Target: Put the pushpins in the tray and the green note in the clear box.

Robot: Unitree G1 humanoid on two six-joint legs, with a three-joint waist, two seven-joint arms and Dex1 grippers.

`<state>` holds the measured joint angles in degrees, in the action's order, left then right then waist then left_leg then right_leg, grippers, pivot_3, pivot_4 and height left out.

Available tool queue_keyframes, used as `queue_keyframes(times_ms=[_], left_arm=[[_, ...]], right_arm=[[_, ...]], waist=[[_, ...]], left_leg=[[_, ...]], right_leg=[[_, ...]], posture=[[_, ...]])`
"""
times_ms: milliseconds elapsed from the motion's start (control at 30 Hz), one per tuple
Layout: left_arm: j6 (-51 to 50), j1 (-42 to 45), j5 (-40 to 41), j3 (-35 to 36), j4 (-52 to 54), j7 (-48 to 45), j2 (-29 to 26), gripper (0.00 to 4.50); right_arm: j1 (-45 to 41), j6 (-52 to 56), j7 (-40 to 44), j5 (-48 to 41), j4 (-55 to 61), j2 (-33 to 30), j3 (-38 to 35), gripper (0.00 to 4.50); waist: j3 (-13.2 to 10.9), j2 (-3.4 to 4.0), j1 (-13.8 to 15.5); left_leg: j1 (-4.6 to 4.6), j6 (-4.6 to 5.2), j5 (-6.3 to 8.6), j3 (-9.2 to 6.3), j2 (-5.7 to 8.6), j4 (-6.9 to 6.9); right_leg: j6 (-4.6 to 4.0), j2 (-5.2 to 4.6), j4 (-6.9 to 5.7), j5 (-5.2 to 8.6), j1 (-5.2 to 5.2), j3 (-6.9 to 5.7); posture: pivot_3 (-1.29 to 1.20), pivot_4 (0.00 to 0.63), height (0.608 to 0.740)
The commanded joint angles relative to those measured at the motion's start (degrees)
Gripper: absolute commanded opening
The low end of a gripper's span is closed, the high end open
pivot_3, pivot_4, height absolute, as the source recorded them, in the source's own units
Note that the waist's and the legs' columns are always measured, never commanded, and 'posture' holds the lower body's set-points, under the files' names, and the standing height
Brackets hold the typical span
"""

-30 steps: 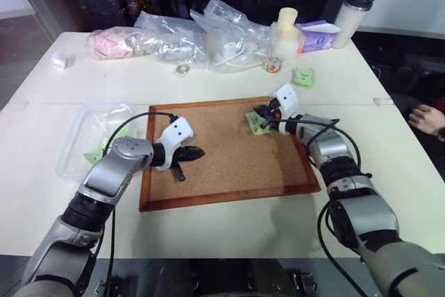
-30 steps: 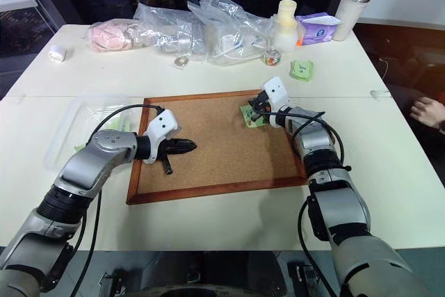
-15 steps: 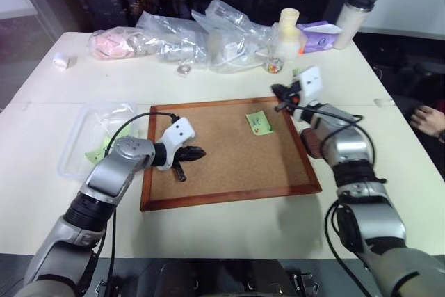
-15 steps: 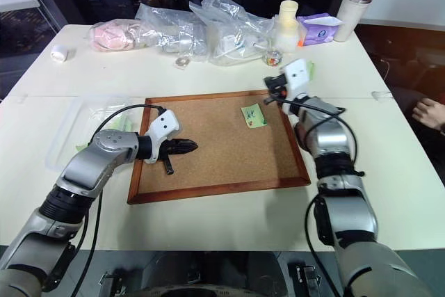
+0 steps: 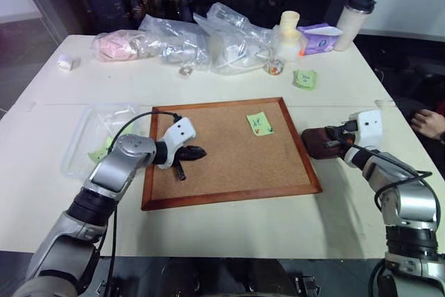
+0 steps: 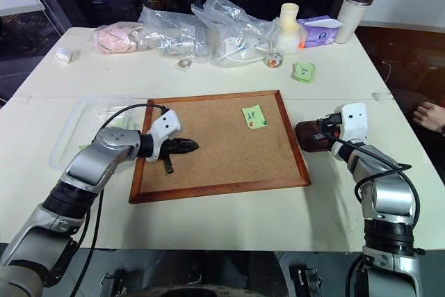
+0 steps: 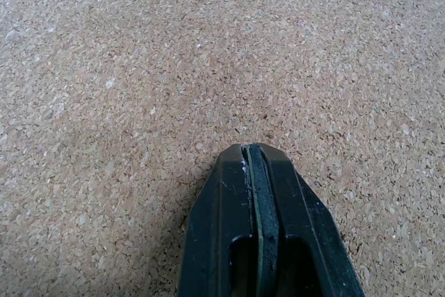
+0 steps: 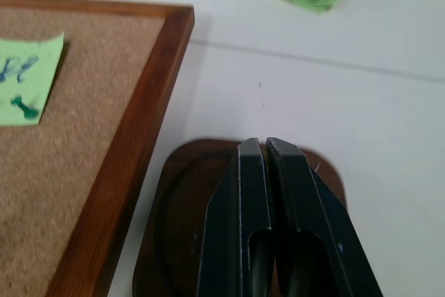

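1. On the white table (image 5: 229,227) lies a cork board (image 5: 229,151) in a dark wooden frame; the green note (image 5: 259,124) sits on the cork near its far right corner, a green pushpin (image 8: 26,108) through one corner of it and a red one at another; I can make out no other pushpins.
2. Just off the board's right edge, on the bare tabletop, stands the tray (image 6: 311,137), dark brown and glossy; the right gripper (image 8: 263,149) hangs over it with its two black fingers pressed together; nothing can be seen between them, though something as small as a pin could not be made out.
3. Left of the board lies the clear box (image 5: 97,137), close beside the frame; some pale green shows through its wall, too faint to tell what it is.
4. Over the left part of the cork hovers the left gripper (image 5: 197,152), pointing toward the middle of the board; its fingers are closed tight on each other, holding nothing that can be seen; a dark shadow or short dark piece lies on the cork just below it, and I cannot tell which.
5. Along the far side of the table sit crumpled clear plastic bags (image 5: 208,36), a small glass jar (image 5: 275,67) of coloured bits, a thicker green pad of notes (image 5: 304,78), a purple packet (image 5: 318,37) and a tall tumbler (image 5: 351,21) with a dark lid.
6. At the right edge of the head views a person's hand (image 5: 427,122) rests beyond the table.
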<state>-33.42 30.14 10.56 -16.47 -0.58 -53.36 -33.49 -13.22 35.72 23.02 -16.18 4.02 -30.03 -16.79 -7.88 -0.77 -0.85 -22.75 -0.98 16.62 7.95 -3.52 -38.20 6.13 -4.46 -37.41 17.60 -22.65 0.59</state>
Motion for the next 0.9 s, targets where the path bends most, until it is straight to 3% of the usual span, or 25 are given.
queue_keyframes(times_ms=[33, 100, 200, 433, 767, 900], left_arm=[[-0.5, -0.2, -1.8, -1.5, -2.0, -0.3, 0.0, 0.00], [-0.3, 0.0, -1.9, -1.6, -2.4, -0.4, 0.2, 0.00], [-0.1, 0.2, -2.0, -1.6, -2.8, -0.5, 0.3, 0.00], [0.2, 0.2, -2.1, -1.6, -3.3, -0.4, 0.6, 0.00], [0.5, 0.1, -2.1, -1.6, -3.4, -0.3, 0.6, 0.00], [0.4, 0.4, -2.2, -1.9, -3.4, -0.5, 0.6, 0.00]], right_arm=[[0.2, 0.4, -0.4, -0.9, 2.2, -0.2, -1.0, 0.06], [0.3, 0.5, -0.5, -0.9, 2.0, -0.3, -0.8, 0.06], [0.2, 0.5, -0.5, -1.2, 2.1, -0.4, -1.1, 0.92], [0.4, 0.8, -0.4, -2.2, 3.4, -0.8, -1.9, 4.41], [-0.1, 0.6, 1.1, -4.7, 5.5, -0.6, -1.9, 4.46], [-2.2, -1.1, 5.4, -4.6, 5.6, -0.2, 4.2, 4.46]], waist=[[0.0, 0.00, 0.0], [0.0, 0.00, 0.0], [0.0, 0.00, 0.1], [0.0, 0.00, 0.1], [0.0, 0.00, 0.1], [0.0, 0.00, 0.1]], left_leg=[[0.00, 0.00, 0.00, 0.00, 0.00, 0.00], [0.01, 0.00, 0.00, -0.01, 0.00, 0.00], [0.01, 0.01, 0.00, -0.03, 0.00, 0.00], [0.01, 0.02, 0.01, -0.05, 0.01, -0.01], [0.01, 0.04, 0.02, -0.07, 0.01, -0.01], [0.03, 0.04, 0.02, -0.07, 0.01, 0.00]], right_leg=[[0.00, 0.00, 0.00, 0.00, 0.00, 0.01], [0.00, 0.00, 0.00, 0.00, 0.01, 0.00], [0.00, 0.00, 0.01, 0.00, 0.02, 0.00], [0.00, 0.00, 0.04, 0.00, 0.05, 0.00], [0.00, 0.00, 0.06, 0.00, 0.07, -0.01], [0.00, 0.00, 0.06, 0.00, 0.09, -0.01]], posture=[[0.00, 0.150, 0.737], [0.00, 0.150, 0.737], [0.00, 0.150, 0.737], [0.00, 0.150, 0.737], [0.00, 0.150, 0.737], [0.00, 0.150, 0.737]])
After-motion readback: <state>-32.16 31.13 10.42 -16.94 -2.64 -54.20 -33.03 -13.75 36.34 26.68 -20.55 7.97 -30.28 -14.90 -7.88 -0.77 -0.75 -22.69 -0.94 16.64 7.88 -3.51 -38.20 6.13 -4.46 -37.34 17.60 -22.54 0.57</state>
